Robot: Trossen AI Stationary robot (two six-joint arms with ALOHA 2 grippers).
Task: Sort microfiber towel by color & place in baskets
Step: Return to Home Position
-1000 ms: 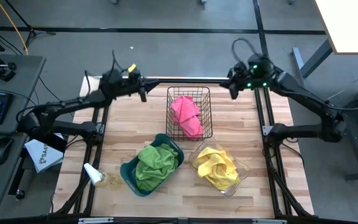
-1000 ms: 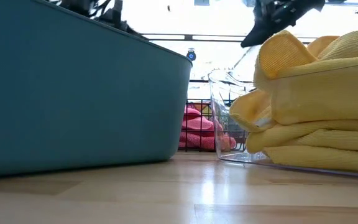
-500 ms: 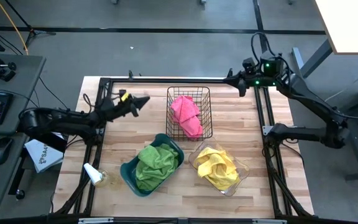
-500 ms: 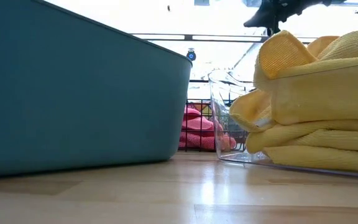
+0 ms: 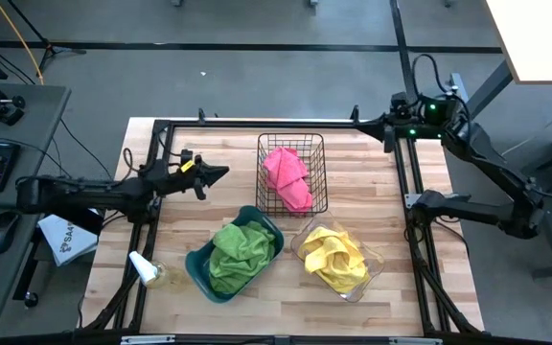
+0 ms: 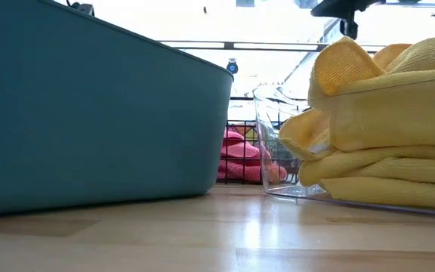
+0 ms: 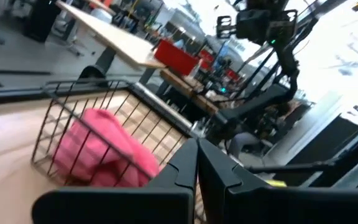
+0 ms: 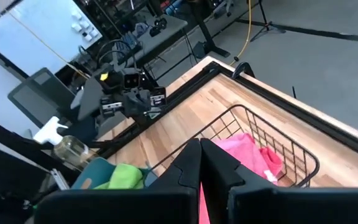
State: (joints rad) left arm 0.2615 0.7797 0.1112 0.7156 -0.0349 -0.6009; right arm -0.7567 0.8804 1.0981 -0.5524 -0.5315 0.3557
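Well, the sorting looks finished from here, so what I have in hand is only bringing both arms home cleanly. The black wire-mesh basket [image 5: 292, 172] sits at the far middle of the wooden tabletop [image 5: 391, 211] with the pink microfiber towel [image 5: 287, 177] inside it. The teal plastic bin [image 5: 195, 261] is near and left of centre with the green towel [image 5: 241, 251] in it. The clear transparent plastic bin [image 5: 374, 257] stands just to its right, holding the yellow towel [image 5: 333, 257], which bulges above the rim in the low view.

The left gripper [image 5: 218, 174] hangs to the left of the mesh basket, apart from it, pointing toward it. In its wrist view the fingers are pressed together with nothing between them. The right gripper [image 5: 388, 132] is at the far right corner, over the black metal frame [image 5: 257, 122]. Its fingers are also closed and empty.

I would leave both pairs of fingers closed and draw each arm back toward its own side, without sweeping across the baskets. On the left I'd mind the wire rim and the frame rail below the arm. I'd also mind the spray bottle [image 5: 148, 269] standing at the near left edge. On the right I'd gain some height over the rail before folding in, and go slowly so nothing gets nudged
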